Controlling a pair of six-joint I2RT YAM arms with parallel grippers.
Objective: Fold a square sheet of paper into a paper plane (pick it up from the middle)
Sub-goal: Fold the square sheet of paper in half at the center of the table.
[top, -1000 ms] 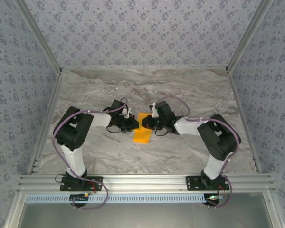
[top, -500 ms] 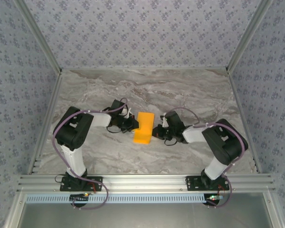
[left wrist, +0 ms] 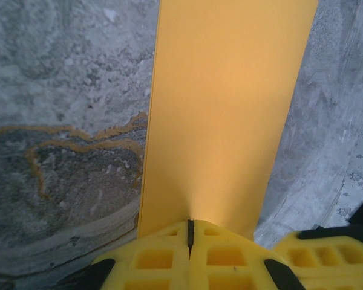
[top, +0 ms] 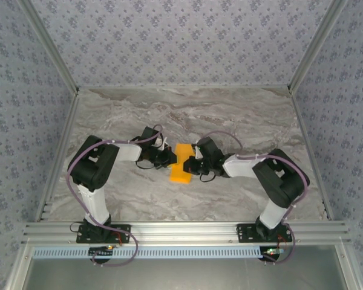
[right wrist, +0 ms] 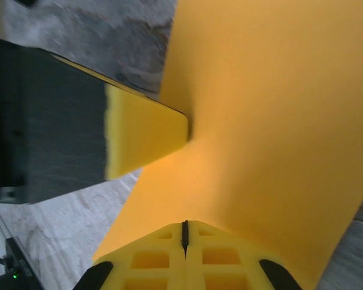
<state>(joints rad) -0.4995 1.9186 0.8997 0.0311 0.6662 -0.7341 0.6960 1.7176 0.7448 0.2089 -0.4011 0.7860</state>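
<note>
Lying on the marble table (top: 242,121) midway between the two arms, the orange paper (top: 180,175) looks to us like a folded oblong, plain bright orange with no marks. Its long side runs away from the bases.

In the left wrist view the paper (left wrist: 224,109) is a flat strip with straight edges. The left gripper (left wrist: 190,232) is closed to a thin seam, its tips at the strip's near end. The right gripper (right wrist: 184,232) is also closed to a seam, over the sheet's near edge. A yellow fingertip (right wrist: 148,136) of the left gripper touches the paper from the side.

We cannot tell whether either claw pinches a layer or only presses on it. From above, both grippers cover the paper's middle, so we can't make out any creases. In the left wrist view the strip's far end is cut off. The right wrist view is blurry.
</note>
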